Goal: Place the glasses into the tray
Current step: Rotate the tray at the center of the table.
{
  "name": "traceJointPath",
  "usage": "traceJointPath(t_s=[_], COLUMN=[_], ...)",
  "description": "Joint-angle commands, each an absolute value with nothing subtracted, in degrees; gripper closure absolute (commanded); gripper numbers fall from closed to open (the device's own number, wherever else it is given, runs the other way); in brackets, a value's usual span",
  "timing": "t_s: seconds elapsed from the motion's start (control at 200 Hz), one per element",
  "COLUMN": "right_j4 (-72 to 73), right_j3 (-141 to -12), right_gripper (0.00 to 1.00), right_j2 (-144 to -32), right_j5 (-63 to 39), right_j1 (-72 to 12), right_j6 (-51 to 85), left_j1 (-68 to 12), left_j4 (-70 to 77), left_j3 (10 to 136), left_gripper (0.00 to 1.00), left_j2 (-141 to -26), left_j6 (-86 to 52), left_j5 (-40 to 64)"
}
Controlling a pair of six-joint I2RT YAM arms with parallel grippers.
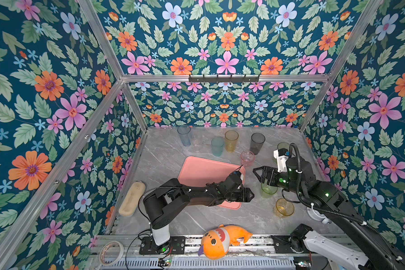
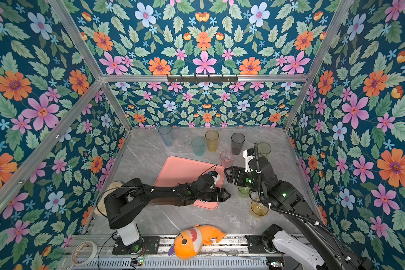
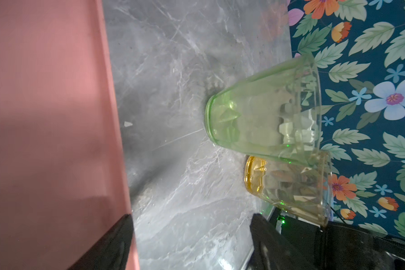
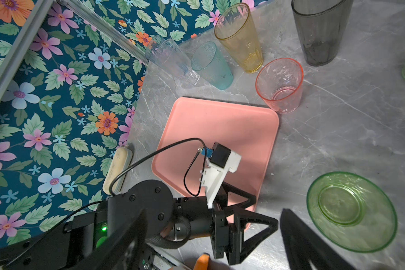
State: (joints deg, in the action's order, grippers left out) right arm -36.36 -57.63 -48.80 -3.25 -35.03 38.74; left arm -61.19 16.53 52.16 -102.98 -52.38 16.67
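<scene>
A short yellow glass [image 1: 283, 207] and a green glass [image 1: 268, 190] stand on the table at 4 and 3 o'clock of the bare salmon tray [image 1: 201, 168]. The left gripper [image 1: 249, 195] gapes empty beside the tray's near corner. The right gripper [image 1: 257, 173], also spread and empty, hovers at 2 o'clock. A pink glass [image 1: 247, 158] stands at 1 o'clock, and taller glasses [image 1: 231, 141] line 12 o'clock. Only the right wrist view makes the clear glass [image 4: 173, 60] plain.
</scene>
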Motion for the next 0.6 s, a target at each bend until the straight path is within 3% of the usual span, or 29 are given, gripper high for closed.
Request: traceJointPath(t_s=[0.0, 0.16, 0.385, 0.595], right_j4=[-36.16, -36.21, -36.1, -34.61], right_j3=[-57.56, -57.57, -57.14, -57.14], right_gripper=[0.1, 0.1, 0.1, 0.1], right_j2=[-48.95, -48.96, -48.69, -49.73], right_j5=[-2.63, -2.82, -3.21, -4.37], right_j1=[-34.94, -34.98, -34.98, -34.99], right_j6=[38.32, 38.32, 38.36, 37.97], left_j1=[-61.26, -60.98, -58.35, -47.8], left_j4=[19.77, 20.04, 3.85, -8.23], left_j3=[54.12, 55.17, 55.24, 47.51], left_gripper=[0.18, 0.18, 0.18, 0.17], left_j2=[-104.68, -104.47, -93.85, -79.48], left_j6=[-52.98, -52.25, -44.22, -38.79], left_j5=[17.62, 17.09, 9.08, 3.12])
